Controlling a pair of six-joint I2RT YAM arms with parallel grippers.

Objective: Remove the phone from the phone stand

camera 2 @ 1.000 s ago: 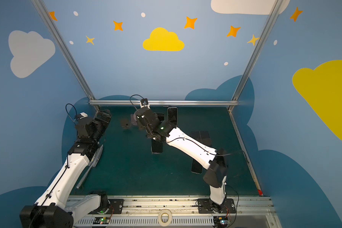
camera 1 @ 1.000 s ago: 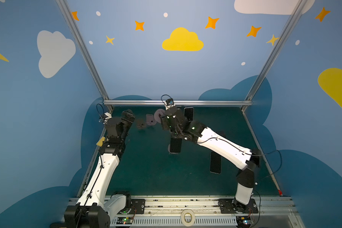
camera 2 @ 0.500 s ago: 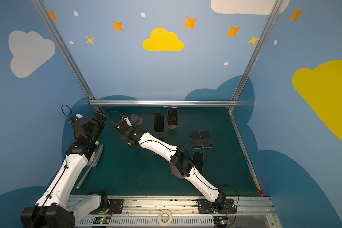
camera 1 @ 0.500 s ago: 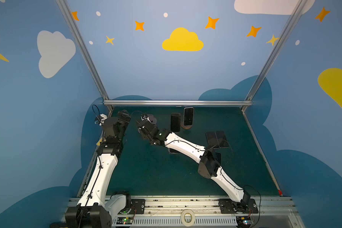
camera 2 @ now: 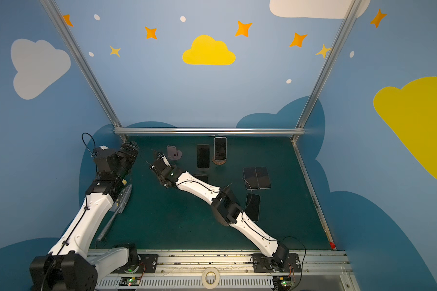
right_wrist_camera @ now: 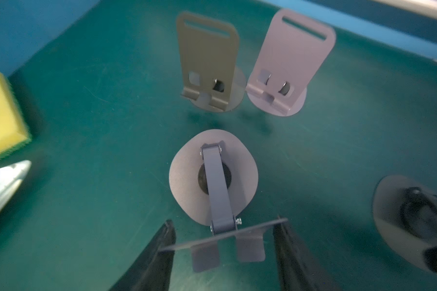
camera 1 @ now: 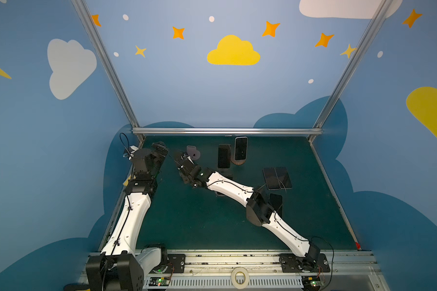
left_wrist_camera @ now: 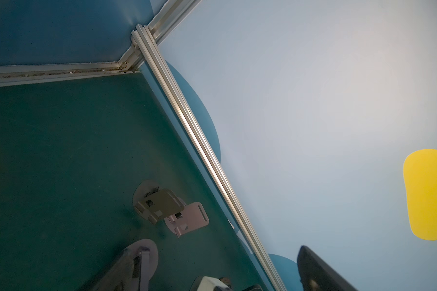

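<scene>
Currently grips no phone: holds in the right gripper (right_wrist_camera: 223,226), narrowed onto the plate's edges, only a bare blue-grey stand (right_wrist_camera: 213,176), forward of the rear rail (camera 1: 227,131) toward its left end. Shows the left gripper (camera 2: 130,148) spread wide and empty, just short of that rail's left end. Leaves the phone (camera 1: 240,148) upright on its wooden stand (camera 1: 239,162), just in front of the rail's middle, beside a second dark phone (camera 1: 224,156), also upright. Looks like a step ahead of the reach itself. Calls next, in all likelihood, for letting go of the bare stand, swinging toward the rail's middle and pinching the phone by its long edges for a straight lift. Offers little room behind the phone, hard by the rail; offers open mat (camera 1: 199,221) well forward of the rail; crowds the path near the rail's left part with an olive stand (right_wrist_camera: 207,63) and a pink stand (right_wrist_camera: 290,63).
</scene>
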